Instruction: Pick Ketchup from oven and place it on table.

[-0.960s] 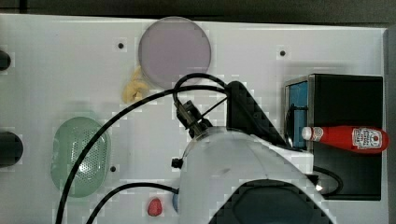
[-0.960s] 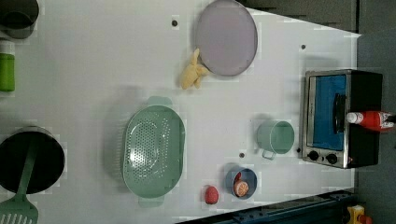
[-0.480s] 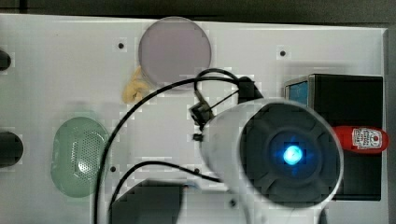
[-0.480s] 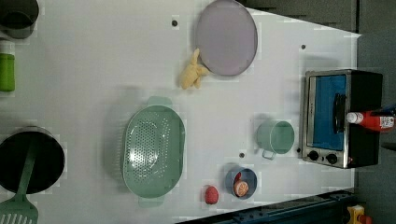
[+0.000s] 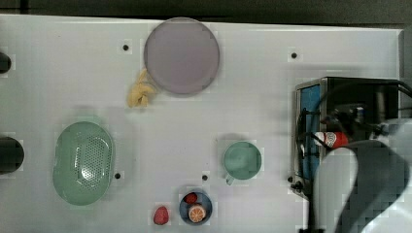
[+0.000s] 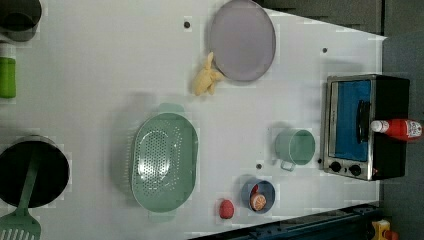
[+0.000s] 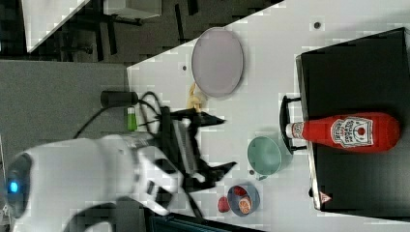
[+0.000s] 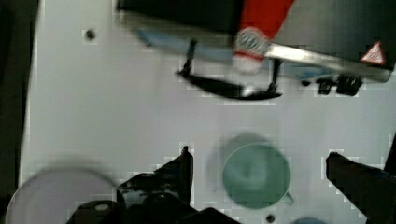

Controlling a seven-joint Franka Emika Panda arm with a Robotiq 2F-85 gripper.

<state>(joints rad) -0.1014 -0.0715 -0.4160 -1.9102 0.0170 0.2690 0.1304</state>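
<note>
The Ketchup (image 7: 348, 131), a red bottle with a white cap, lies on its side on top of the black oven (image 7: 358, 183), cap past the front edge above the door handle. It also shows as the Ketchup (image 6: 400, 129) on the oven (image 6: 350, 127), and partly as the Ketchup (image 5: 331, 139) beside my arm (image 5: 359, 189). My gripper (image 7: 217, 145) is open and holds nothing; it hangs over the white table (image 7: 270, 72), apart from the bottle on the right view's left. In the wrist view my gripper (image 8: 258, 156) frames a green cup, with the Ketchup (image 8: 261, 18) ahead.
A green cup (image 5: 242, 160) stands just in front of the oven door. A blue bowl of fruit (image 5: 195, 208) and a strawberry (image 5: 161, 215) lie near the table edge. A purple plate (image 5: 181, 55), a yellow lump (image 5: 139, 92) and a green colander (image 5: 83, 161) lie farther off.
In the top view my arm has swung from the table's middle to the top view's right, now over the oven. The Ketchup has not moved. The fingers have stayed open.
</note>
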